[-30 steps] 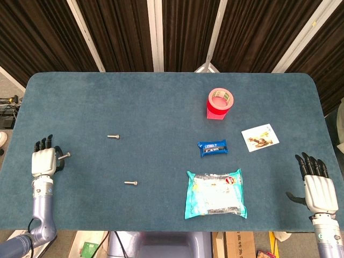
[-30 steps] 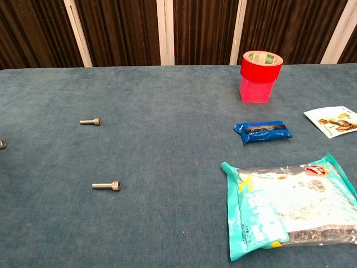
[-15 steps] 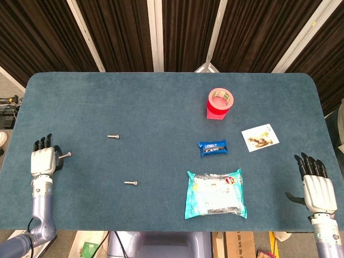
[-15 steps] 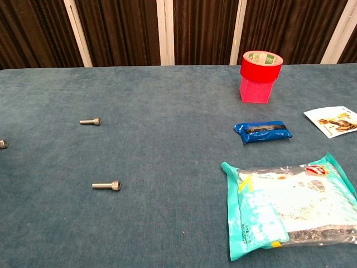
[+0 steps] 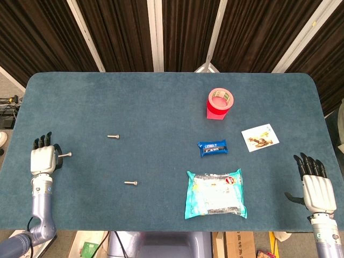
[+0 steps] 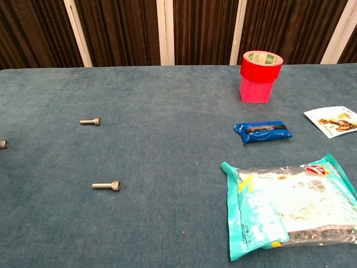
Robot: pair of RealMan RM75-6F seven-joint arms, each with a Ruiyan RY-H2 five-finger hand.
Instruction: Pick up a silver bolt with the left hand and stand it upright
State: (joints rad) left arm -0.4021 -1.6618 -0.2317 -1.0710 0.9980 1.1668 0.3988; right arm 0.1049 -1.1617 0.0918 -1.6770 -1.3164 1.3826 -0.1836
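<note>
Two silver bolts are on the blue table and a third is in my left hand. One bolt (image 5: 113,136) (image 6: 90,121) lies left of the middle and another (image 5: 130,183) (image 6: 106,185) lies nearer the front. The third bolt (image 5: 65,155) (image 6: 3,144) is right beside the thumb of my left hand (image 5: 42,159). It touches the thumb and is roughly level, not upright. My left hand hovers at the table's left front edge with its fingers stretched out and a bolt in its grip. My right hand (image 5: 315,185) is at the right front edge, fingers apart and empty.
A red tape roll (image 5: 220,102) (image 6: 261,72) stands at the back right. In front of it lie a small blue packet (image 5: 212,148) (image 6: 263,132), a teal and clear bag (image 5: 215,193) (image 6: 287,206) and a picture card (image 5: 260,137) (image 6: 333,120).
My left hand has drifted very slightly left and away from me. The bolts, the other objects and my right hand have hardly moved.
</note>
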